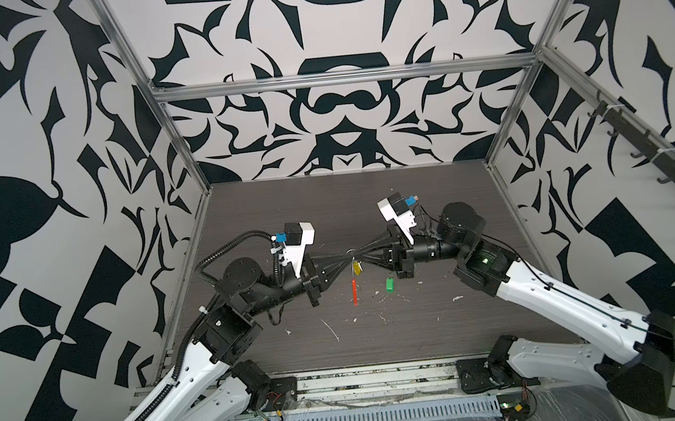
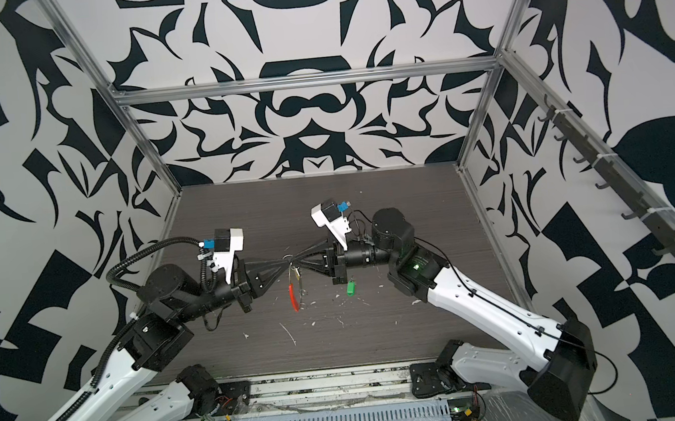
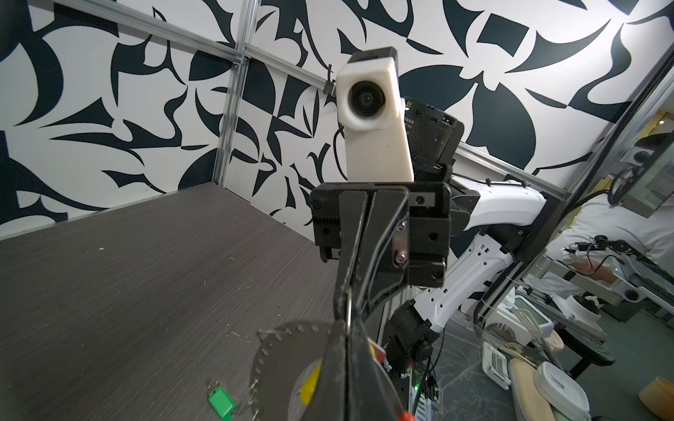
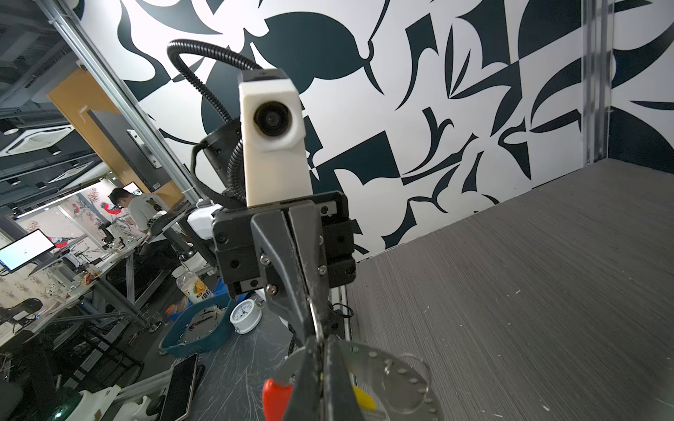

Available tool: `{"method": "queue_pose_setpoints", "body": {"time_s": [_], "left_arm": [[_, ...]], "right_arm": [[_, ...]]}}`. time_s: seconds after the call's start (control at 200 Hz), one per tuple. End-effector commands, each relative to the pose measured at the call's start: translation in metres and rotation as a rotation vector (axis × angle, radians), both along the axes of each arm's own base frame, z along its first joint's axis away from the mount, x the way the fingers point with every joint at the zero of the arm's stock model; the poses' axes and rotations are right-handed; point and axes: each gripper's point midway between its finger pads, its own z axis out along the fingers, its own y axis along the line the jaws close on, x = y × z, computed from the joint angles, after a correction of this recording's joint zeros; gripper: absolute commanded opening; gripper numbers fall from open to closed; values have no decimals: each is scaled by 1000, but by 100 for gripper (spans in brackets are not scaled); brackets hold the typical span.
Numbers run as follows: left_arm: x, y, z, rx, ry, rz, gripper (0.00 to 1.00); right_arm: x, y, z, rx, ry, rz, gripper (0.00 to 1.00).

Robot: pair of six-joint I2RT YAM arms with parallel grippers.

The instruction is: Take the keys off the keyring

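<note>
Grey table [image 1: 422,337]: dark wood-grain, with white scuffs and flecks on it in front of the keyring [image 1: 351,254] [image 2: 288,260].
Green key [image 1: 389,285] [image 3: 222,399]: lies flat on table, in front of keyring and off to the right-arm side. Apart from it, not on the ring. Small wire loop of its own at one end.
Red end [image 1: 354,291] [image 2: 293,298]: lowest part of the hanging disc, straight below keyring, just left of green key. Hangs well clear of table.
Perforated disc [image 3: 277,350] [image 4: 386,368]: flat and round, with a big hole in the middle and a row of small holes along the edge. Runs from keyring down to red end.
Yellow key [image 1: 356,267] [image 3: 310,382]: hangs just under keyring, beside disc, off the table.
Keyring: thin silver wire ring, up in the air over mid-table, between the two gripper tips and touching both.
Left gripper [image 1: 346,257]: reaches keyring from the left, fingers together, pinched on the ring wire.
Right gripper [image 1: 360,255]: reaches keyring from the right, tip to tip with left gripper. Fingers together, clamped on the same ring.
Wall [image 1: 341,128]: black-and-white pattern, well behind keyring.
</note>
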Motion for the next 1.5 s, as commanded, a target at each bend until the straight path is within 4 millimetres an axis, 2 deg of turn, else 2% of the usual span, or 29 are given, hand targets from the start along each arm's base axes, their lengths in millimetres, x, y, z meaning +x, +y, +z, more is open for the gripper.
{"method": "queue_pose_setpoints", "body": {"time_s": [0.0, 0.045, 0.18, 0.29, 0.45, 0.68, 0.835, 1.325, 1.495], "left_arm": [[0, 1, 7, -15, 2, 5, 0], [1, 2, 5, -2, 16, 11, 3], [-3, 7, 3, 18, 40, 17, 30], [-9, 14, 0, 32, 52, 25, 38], [-18, 19, 1, 70, 60, 9, 34], [-28, 3, -9, 223, 149, -123, 34], [-26, -4, -14, 274, 183, -158, 25], [-21, -14, -18, 307, 205, -194, 21], [-21, -15, -18, 312, 210, -198, 14]], "right_arm": [[-4, -2, 11, 20, -38, 7, 0], [-5, -3, 11, 10, -40, 6, 0], [-7, -6, 7, -38, -37, 1, 0], [-10, -10, 2, -93, -38, 1, 0], [-13, -15, -5, -180, -17, -1, 0], [-15, -18, -9, -253, -3, 10, 0], [-17, -18, -9, -280, 3, 30, 0], [-18, -14, -5, -293, 12, 59, 0], [-17, -14, -5, -295, 11, 58, 0]]}}
